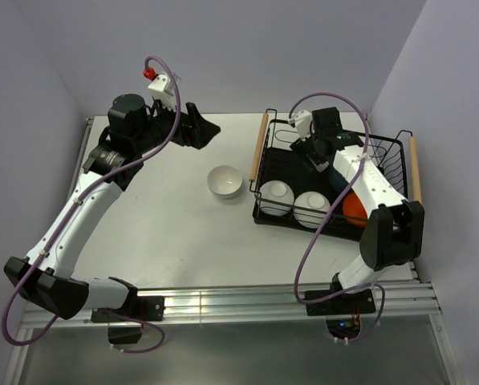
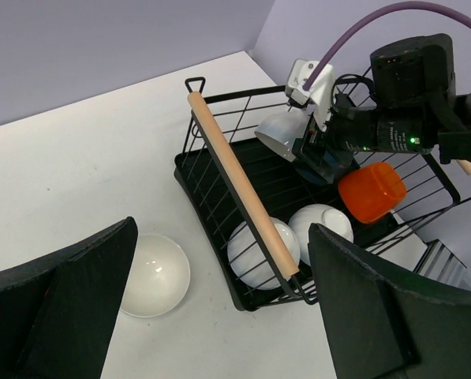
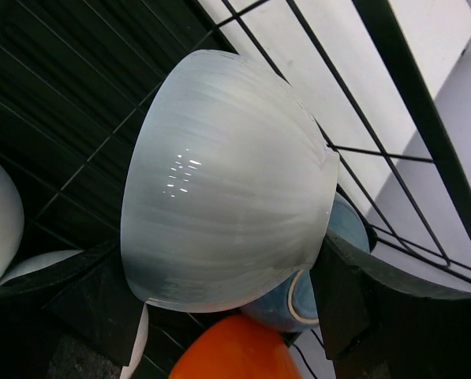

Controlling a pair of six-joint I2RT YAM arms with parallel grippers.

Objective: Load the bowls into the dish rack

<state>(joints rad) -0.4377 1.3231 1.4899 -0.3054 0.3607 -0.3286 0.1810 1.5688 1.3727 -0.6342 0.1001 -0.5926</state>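
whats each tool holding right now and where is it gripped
Right tool holds a white bowl over the dish rack, one finger at its rim, the other at its base. Left tool is open, holding nothing.

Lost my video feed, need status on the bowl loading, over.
Left gripper open, empty. Right gripper shut on white bowl over dish rack. Loose bowl waiting outside. Nothing blocking.

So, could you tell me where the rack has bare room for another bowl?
The rack's far-left part is bare, bordered by the left wooden handle and the two white bowls in front. The right side is crowded: orange bowl, blue bowl, and the right gripper holding a white bowl there.
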